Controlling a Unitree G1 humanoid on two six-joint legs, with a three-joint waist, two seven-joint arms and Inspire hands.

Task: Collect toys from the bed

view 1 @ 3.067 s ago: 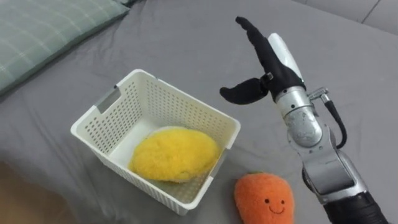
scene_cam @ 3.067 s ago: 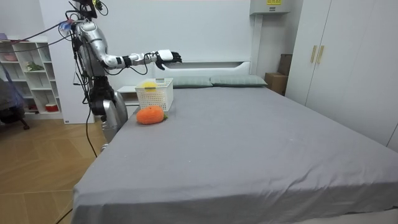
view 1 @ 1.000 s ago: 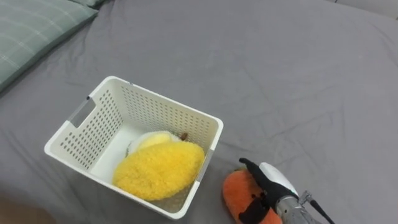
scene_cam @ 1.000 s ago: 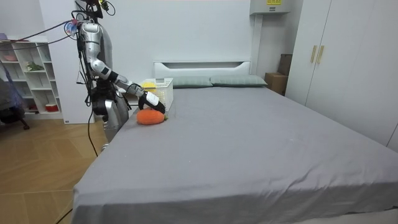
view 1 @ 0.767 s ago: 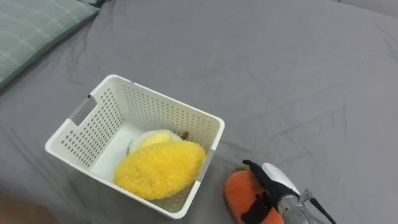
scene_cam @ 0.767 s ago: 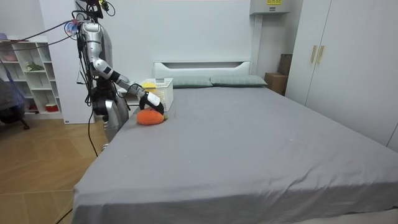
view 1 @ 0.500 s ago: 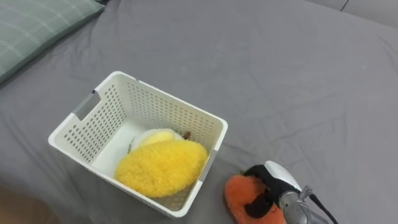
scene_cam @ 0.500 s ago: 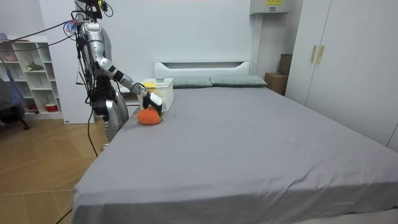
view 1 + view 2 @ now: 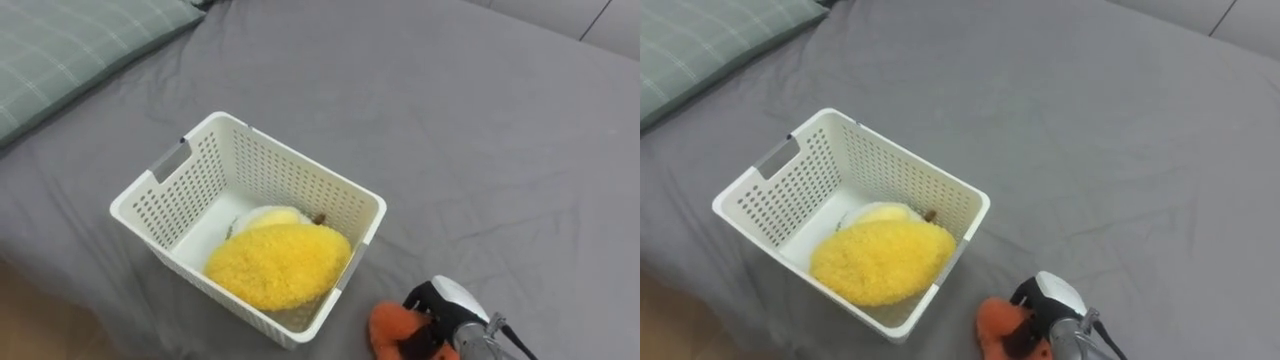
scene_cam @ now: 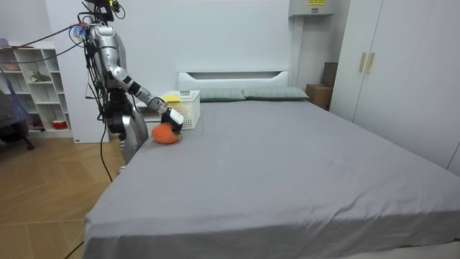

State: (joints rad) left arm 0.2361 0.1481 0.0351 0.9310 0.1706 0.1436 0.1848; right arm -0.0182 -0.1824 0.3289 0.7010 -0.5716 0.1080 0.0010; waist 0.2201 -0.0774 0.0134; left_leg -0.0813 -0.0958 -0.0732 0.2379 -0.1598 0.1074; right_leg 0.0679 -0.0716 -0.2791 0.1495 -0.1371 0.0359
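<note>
One grey bed carries a white basket holding a yellow plush toy. At the basket's five o'clock, the right hand curls round an orange plush toy: grasp under way. Next, seemingly, lift it toward eleven o'clock, over the rim.

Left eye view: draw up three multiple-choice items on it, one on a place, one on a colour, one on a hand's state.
1. The yellow plush toy lies: A beside the white basket; B inside it; C under it.
2. The toy at the right hand is: A green; B blue; C orange.
3. The right hand is: A curled round the orange toy; B open and flat; C shut on nothing.

Answers: B, its yellow fluff shows between the basket's walls; C, orange plush shows just beside the hand; A, the hand wraps over the toy's top.
</note>
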